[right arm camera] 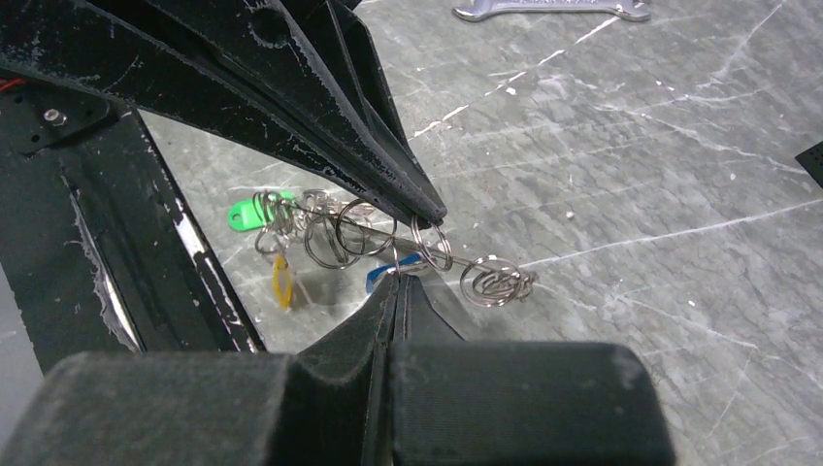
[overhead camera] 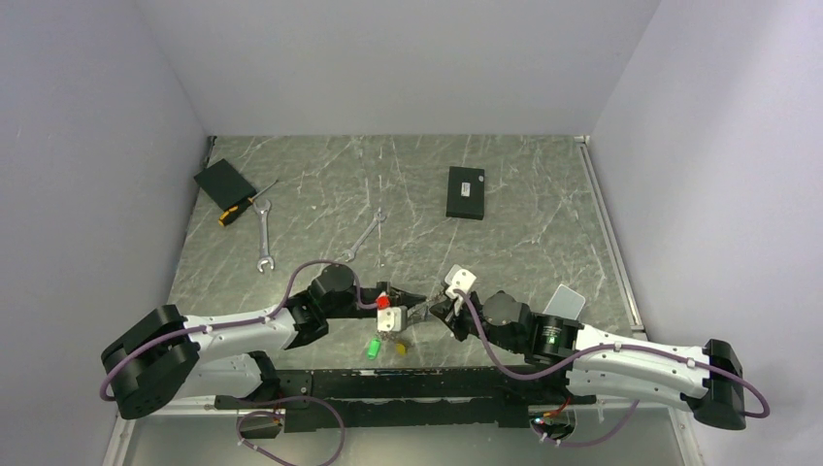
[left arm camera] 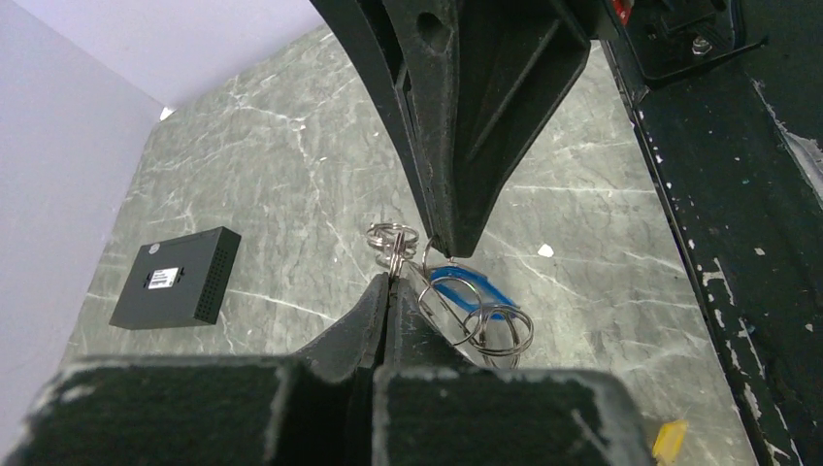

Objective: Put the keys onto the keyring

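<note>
Grey-green marbled tabletop (overhead camera: 505, 252), pale lilac walls (overhead camera: 388, 58) all round. The left gripper (left arm camera: 419, 264) is squeezed down to a sliver, nipping the keyring (left arm camera: 393, 236), a string of thin silver loops trailing past its tips. The right gripper (right arm camera: 419, 248) is nearly closed too, with one loop caught between its tips. A blue-headed key (left arm camera: 466, 291) lies just beyond the left tips. A green-headed key (right arm camera: 245, 212) sits at the chain's far end.

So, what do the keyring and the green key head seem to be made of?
The keyring looks like thin polished metal wire, likely steel: silver, with sharp glints. The green key head is probably plastic: saturated colour, smooth, dull sheen.
</note>
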You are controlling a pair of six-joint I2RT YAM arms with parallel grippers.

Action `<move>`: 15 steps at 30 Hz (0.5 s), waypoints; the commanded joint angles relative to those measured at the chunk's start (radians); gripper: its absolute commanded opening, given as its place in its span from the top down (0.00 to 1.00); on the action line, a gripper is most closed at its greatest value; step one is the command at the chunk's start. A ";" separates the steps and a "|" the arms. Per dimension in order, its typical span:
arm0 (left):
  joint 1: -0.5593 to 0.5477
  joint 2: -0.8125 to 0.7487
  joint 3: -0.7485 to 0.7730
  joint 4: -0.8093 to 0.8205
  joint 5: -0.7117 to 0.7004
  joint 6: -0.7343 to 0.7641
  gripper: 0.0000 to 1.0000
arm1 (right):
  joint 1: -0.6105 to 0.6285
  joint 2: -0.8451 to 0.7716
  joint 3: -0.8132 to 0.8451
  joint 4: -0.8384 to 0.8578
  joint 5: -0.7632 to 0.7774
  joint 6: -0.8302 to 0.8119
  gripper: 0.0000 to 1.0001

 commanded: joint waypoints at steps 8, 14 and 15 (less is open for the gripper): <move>-0.022 0.008 0.092 -0.226 -0.019 0.112 1.00 | 0.005 0.022 0.035 0.032 0.041 0.009 1.00; -0.062 0.030 0.154 -0.447 -0.131 0.250 1.00 | 0.008 -0.017 0.019 0.045 0.027 0.016 1.00; -0.065 0.035 0.159 -0.456 -0.120 0.251 1.00 | 0.008 -0.035 0.014 0.051 0.012 0.014 1.00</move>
